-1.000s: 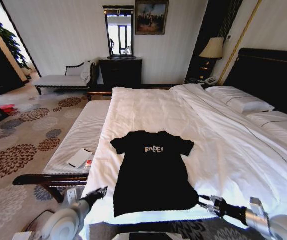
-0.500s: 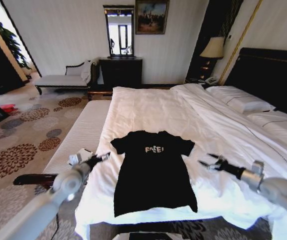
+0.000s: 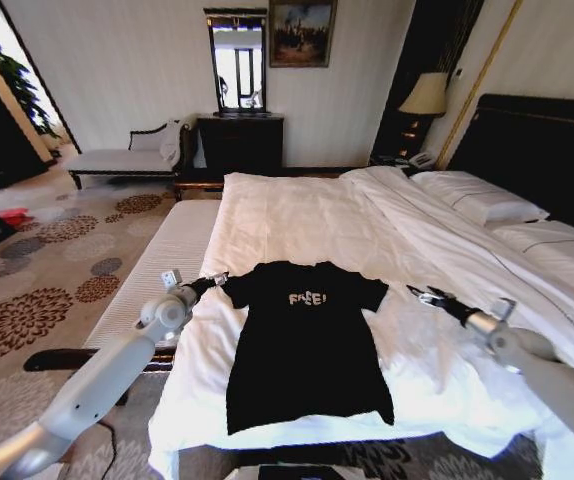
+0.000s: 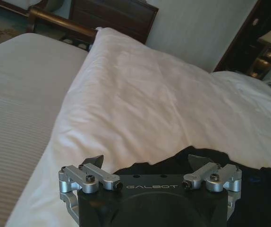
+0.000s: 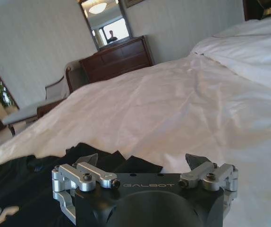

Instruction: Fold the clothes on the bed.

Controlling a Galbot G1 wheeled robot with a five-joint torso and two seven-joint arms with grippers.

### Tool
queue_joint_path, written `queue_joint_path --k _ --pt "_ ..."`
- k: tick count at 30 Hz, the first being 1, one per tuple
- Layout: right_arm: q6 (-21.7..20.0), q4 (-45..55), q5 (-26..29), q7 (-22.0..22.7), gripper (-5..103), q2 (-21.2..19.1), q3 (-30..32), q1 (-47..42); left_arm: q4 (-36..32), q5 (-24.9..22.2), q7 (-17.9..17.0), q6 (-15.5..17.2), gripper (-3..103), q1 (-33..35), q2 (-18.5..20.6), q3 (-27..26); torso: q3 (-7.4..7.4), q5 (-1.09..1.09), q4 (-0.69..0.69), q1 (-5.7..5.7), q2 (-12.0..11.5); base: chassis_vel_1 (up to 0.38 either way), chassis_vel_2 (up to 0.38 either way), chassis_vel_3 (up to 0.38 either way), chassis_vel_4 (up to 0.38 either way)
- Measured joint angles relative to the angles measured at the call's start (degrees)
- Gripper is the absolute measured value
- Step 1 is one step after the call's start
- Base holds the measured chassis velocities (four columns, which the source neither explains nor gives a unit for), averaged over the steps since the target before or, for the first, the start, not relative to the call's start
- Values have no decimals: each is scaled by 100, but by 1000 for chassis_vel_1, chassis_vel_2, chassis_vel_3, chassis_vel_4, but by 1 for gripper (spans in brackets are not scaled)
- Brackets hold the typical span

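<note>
A black short-sleeved T-shirt with white "FREE!" lettering lies flat on the white sheets of a large bed, near the side edge closest to the robot. Its long axis runs away from the robot, collar at the far end toward the room's back wall, hem at the near end, sleeves spread to either side. The left arm stretches forward and up from the lower left corner, and the left gripper hovers just beside the shirt's left sleeve; in the left wrist view its fingers stand spread apart above the black fabric, holding nothing. The right arm reaches in from the lower right, angled across the bed, with the right gripper near the right sleeve but apart from it; in the right wrist view its fingers are likewise spread wide, the sleeve's edge lying just ahead of them.
</note>
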Motion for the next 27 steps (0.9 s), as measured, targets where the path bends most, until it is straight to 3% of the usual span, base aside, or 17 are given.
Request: queue_joint_path --k 3,11,22,27 --pt "-43 -493 -51 -112 100 402 -484 518 -159 6 -2 -4 100 298 157 -156 -1 3 -1 -1 0 0 0 0 0" --pt "-9 -1293 -225 -200 100 930 -1079 1332 -559 20 -96 -42 100 649 204 -297 0 1 0 -1 0 0 0 0 0" --pt "47 -1697 -580 -338 103 1062 -1286 1504 -856 111 -128 -79 100 892 163 -378 -1 2 -3 -2 1 0 0 0 0" --pt "59 -1893 -592 -373 91 1129 -1347 1615 -929 135 -145 -92 100 1007 160 -414 -1 1 -3 -2 1 0 0 0 0"
